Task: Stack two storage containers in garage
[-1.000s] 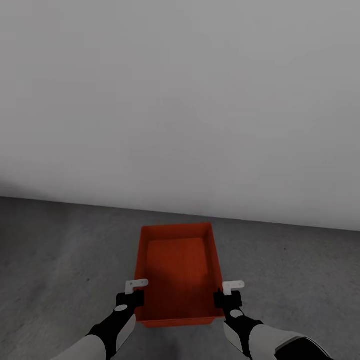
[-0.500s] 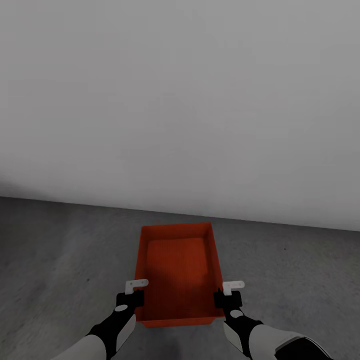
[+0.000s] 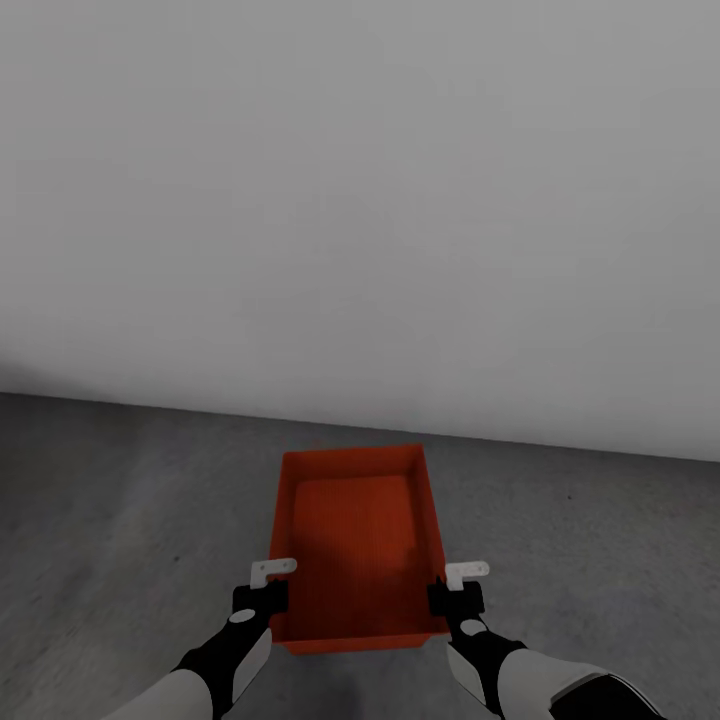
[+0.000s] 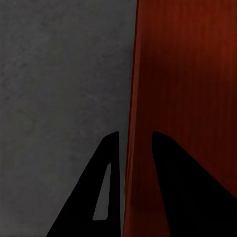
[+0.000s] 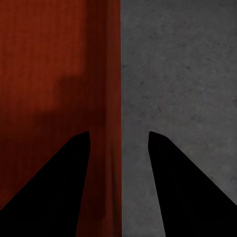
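One orange-red storage container sits low on the dark grey concrete floor, its long side running away from me toward the wall. My left gripper is at its left wall near the front corner. In the left wrist view the fingers straddle that wall with a narrow gap, closed on it. My right gripper is at the right wall. Its fingers stand wider apart around the wall without touching it. The second container is out of view.
A plain pale grey wall rises just past the container's far end. Bare concrete spreads to the left and to the right of the box.
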### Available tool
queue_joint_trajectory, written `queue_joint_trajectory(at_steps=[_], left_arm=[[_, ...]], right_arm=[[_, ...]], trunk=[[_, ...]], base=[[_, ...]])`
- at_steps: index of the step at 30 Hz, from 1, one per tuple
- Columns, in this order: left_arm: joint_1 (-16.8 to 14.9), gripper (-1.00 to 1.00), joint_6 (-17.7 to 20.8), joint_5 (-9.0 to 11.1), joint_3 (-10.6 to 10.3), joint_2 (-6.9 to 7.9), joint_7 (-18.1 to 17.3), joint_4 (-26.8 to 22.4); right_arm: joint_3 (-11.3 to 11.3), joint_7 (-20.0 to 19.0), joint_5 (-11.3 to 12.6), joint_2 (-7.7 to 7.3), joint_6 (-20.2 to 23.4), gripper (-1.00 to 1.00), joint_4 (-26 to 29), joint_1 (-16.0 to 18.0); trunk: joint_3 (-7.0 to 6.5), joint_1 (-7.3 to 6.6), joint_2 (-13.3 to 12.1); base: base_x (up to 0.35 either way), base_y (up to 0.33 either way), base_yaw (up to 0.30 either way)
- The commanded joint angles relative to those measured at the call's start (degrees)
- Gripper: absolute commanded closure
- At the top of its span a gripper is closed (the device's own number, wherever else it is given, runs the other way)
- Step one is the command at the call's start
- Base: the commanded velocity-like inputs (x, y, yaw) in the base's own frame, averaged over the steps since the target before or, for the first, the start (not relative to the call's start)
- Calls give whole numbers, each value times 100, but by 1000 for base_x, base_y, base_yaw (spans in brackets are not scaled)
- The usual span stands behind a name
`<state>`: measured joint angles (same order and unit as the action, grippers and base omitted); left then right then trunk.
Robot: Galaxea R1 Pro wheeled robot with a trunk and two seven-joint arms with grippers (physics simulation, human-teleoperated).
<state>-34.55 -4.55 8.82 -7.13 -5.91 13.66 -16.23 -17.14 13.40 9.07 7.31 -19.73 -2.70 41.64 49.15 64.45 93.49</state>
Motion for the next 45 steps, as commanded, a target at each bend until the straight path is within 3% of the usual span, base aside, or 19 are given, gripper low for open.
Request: queue_joint_trajectory(at_steps=[1,17,39,45], left_arm=[[1,100,-28,67,10,125,207,15],[1,100,-28,67,8,125,207,15],[1,100,-28,67,9,125,207,29],[1,100,-28,67,11,125,207,32]], right_arm=[[307,-72,-160,7,-180,100,208,11],[307,-71,-160,7,-180,100,208,11],[307,-68,-160,7,-180,100,208,11],[307,-68,-160,7,-180,100,208,11]], trunk=[[5,-1,2],[293,351,644],[293,351,644],[293,351,644]], base=[[0,0,0],[0,0,0],[1,0,0],[222,0,0]])
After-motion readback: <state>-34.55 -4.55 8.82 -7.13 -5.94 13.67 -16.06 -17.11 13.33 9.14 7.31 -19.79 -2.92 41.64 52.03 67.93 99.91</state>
